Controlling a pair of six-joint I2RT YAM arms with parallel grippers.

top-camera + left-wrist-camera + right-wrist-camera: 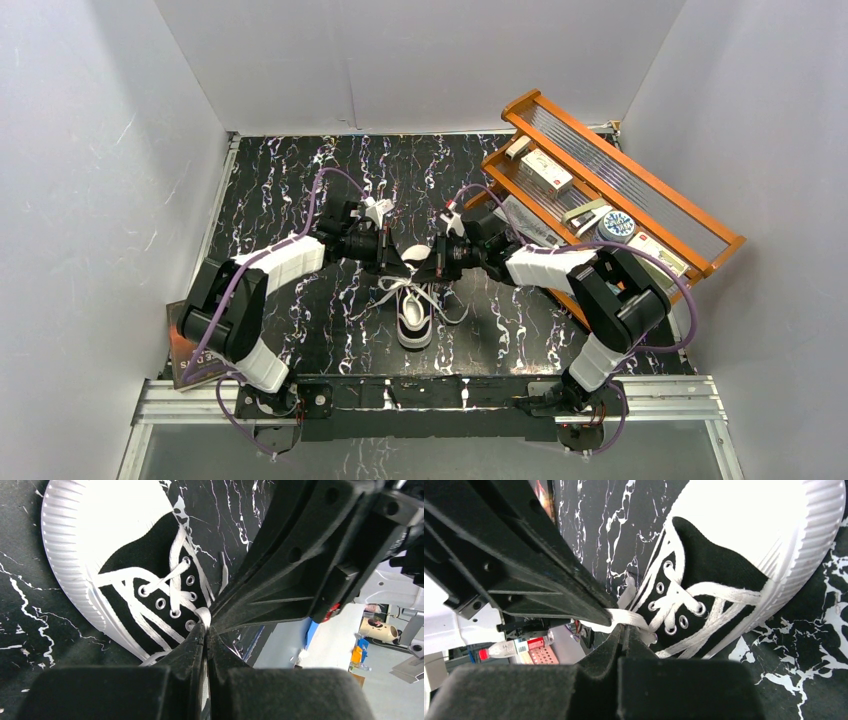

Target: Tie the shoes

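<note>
Our left end effector (205, 629) is clenched, and a strand of white lace (202, 615) disappears between its tips. The right end effector (622, 630) is clenched too, pinching the lace where it comes off the top eyelets. The two sets of tips sit almost touching each other, just above the tongue end of the shoe (415, 312). The shoe lies on the dark marbled surface (300, 180), midway between the arms, with its white toe away from our bases. We judge this to be the crossing or knotting step. To do it well, we should keep both pinches firm and draw the ends apart evenly and low. Tension should be steady so the shoe does not lift or skid, and one strand must not slip out before the other. The left arm (285, 262) and the right arm (545, 268) both reach inward from their sides, with elbows out and forearms nearly level. Their wrists turn in toward each other over the shoe.
</note>
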